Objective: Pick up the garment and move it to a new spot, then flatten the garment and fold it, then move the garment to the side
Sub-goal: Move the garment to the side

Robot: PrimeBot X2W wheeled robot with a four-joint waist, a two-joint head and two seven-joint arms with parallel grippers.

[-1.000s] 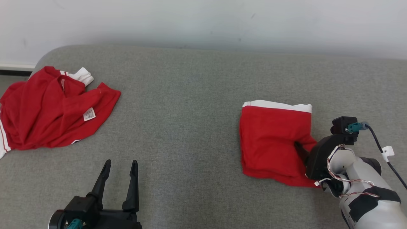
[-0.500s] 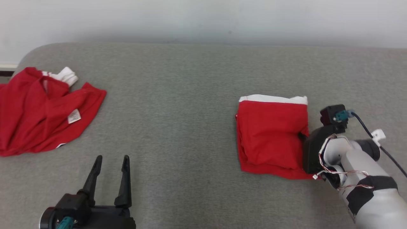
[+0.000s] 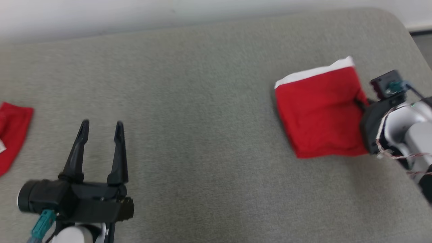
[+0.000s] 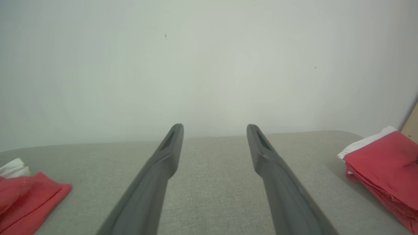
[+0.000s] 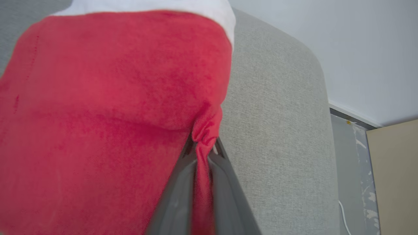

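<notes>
Now: folded garment clamped at its R edge

1. garment (image 3: pixel 319 114): red w/ white band along far edge, folded to a rough square. Lies on grey padded surface (image 3: pixel 202 101), toward its R end, near the rounded corner.
2. right gripper (image 5: pixel 202 148): fingers pressed together on a pinched ridge of the garment's R edge, cloth bunched betw. the tips.
3. left gripper (image 3: pixel 100 130): fingers spread apart, pointing toward the wall (image 4: pixel 209 65). Over the surface's L-centre part, well apart from the garment.
4. second red cloth (image 3: pixel 13 131): on the surface at L edge of head view, partly cut off by frame.
</notes>
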